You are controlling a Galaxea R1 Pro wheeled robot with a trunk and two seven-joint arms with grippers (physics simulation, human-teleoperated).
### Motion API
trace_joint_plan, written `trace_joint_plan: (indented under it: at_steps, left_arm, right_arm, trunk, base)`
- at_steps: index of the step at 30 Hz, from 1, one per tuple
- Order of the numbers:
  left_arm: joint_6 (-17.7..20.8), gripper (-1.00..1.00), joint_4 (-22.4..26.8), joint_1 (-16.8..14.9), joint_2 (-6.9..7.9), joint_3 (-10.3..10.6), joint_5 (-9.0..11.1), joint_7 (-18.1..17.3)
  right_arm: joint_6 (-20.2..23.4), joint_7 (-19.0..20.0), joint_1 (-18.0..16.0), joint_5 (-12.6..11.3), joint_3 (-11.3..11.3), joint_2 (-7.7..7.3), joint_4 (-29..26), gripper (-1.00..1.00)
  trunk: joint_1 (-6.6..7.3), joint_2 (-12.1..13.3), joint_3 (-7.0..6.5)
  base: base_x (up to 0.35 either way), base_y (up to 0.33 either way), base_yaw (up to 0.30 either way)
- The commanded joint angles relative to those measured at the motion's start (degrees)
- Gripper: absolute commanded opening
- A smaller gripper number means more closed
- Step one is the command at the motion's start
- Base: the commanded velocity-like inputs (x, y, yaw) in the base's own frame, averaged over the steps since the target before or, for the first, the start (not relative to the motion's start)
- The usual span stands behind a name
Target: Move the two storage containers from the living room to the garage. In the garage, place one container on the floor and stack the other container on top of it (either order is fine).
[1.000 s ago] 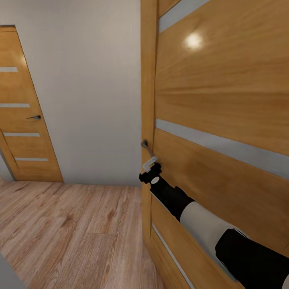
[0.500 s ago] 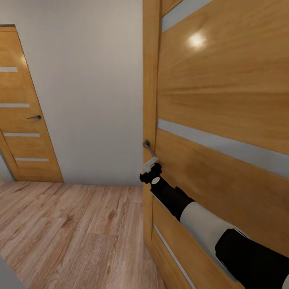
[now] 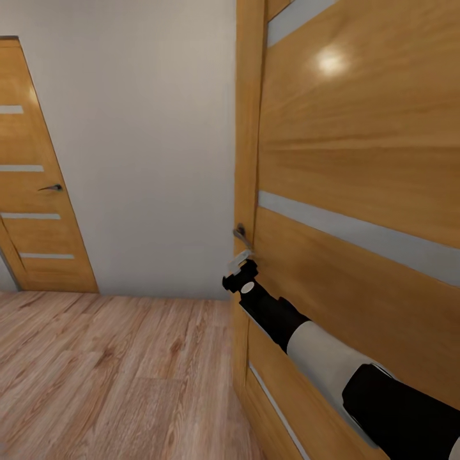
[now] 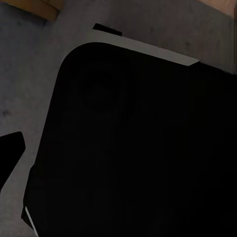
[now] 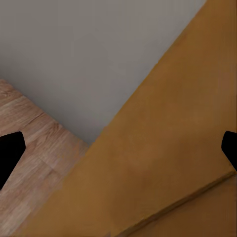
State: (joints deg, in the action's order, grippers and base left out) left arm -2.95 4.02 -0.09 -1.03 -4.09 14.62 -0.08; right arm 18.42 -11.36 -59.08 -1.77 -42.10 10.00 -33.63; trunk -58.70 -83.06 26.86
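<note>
Touching door handle (image 3: 241,235), right tool (image 3: 237,260) spread open beside door (image 3: 358,160).

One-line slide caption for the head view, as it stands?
Right gripper reaches to the handle of a near wooden door; a second closed door stands across the wood-plank floor.

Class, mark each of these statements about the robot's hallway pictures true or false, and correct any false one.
1. The right gripper is at the handle of the near wooden door. True.
2. The floor is dark grey concrete. False: it is pale wood planks.
3. A second wooden door stands further off, at the left of the head view. True.
4. An orange-red container sits on the floor. False: none is seen there.
5. The wall between the doors is red brick. False: it is plain and pale.
</note>
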Motion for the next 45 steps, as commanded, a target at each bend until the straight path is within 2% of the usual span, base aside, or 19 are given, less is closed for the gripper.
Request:
trace_joint_plan:
  at_steps: [1, 11, 17, 22, 33, 34, 35, 38, 42, 45]
  left_arm:
    - [-0.12, 1.00, 0.03, 0.00, -0.02, -0.39, 0.06, -0.01]
    - [-0.13, 1.00, 0.03, 0.00, -0.02, -0.39, 0.05, -0.01]
    - [-0.14, 1.00, 0.03, 0.00, -0.02, -0.39, 0.06, -0.01]
    - [-0.13, 1.00, 0.03, 0.00, -0.02, -0.39, 0.06, -0.01]
    - [-0.13, 1.00, 0.03, 0.00, -0.02, -0.39, 0.06, -0.01]
    - [-0.12, 1.00, 0.03, 0.00, -0.02, -0.39, 0.06, -0.01]
    - [-0.12, 1.00, 0.03, 0.00, -0.02, -0.39, 0.06, -0.01]
    - [-0.16, 1.00, 0.03, 0.00, -0.02, -0.39, 0.02, -0.01]
    - [-0.20, 1.00, 0.03, 0.00, -0.02, -0.39, -0.02, -0.01]
    - [-0.21, 1.00, 0.03, 0.00, -0.02, -0.39, -0.03, -0.01]
  right_arm:
    - [0.30, -0.40, -0.07, -0.42, -0.17, 0.00, 0.04, 1.00]
    - [0.14, -0.37, -0.07, -0.42, -0.24, 0.00, 0.92, 1.00]
    - [-3.31, -0.34, -0.07, -0.38, -0.16, 0.00, 6.31, 1.00]
    - [-4.16, -0.39, -0.07, -0.34, 0.09, 0.00, 9.31, 1.00]
    - [-4.44, -0.42, -0.07, -0.33, 0.58, -0.12, 10.24, 1.00]
    - [-4.45, -0.46, -0.07, -0.39, 0.78, -1.91, 10.21, 1.00]
    - [-4.45, -0.48, -0.07, -0.40, 1.10, -2.53, 10.19, 1.00]
    - [-4.45, -0.50, -0.07, -0.41, 2.39, -3.63, 10.14, 1.00]
    - [-4.37, -0.51, -0.07, -0.42, 6.11, -5.95, 9.66, 1.00]
    - [-4.36, -0.51, -0.07, -0.42, 6.73, -7.25, 9.51, 1.00]
  trunk:
    - [-0.03, -0.02, 0.06]
    - [-0.03, -0.02, 0.06]
    - [-0.03, -0.02, 0.06]
    - [-0.03, -0.02, 0.06]
    - [-0.03, -0.02, 0.06]
    - [-0.03, -0.02, 0.06]
    - [-0.03, -0.02, 0.06]
    - [-0.03, -0.02, 0.06]
    - [-0.03, -0.02, 0.06]
    - [-0.03, -0.02, 0.06]
  base:
    - [0.264, 0.000, 0.000]
    - [0.179, 0.000, 0.000]
    - [0.012, 0.000, 0.000]
    - [0.001, 0.000, 0.000]
    - [0.000, 0.000, 0.000]
    - [0.000, 0.000, 0.000]
    - [0.000, 0.000, 0.000]
    - [0.000, 0.000, 0.000]
    - [0.000, 0.000, 0.000]
    - [0.000, 0.000, 0.000]
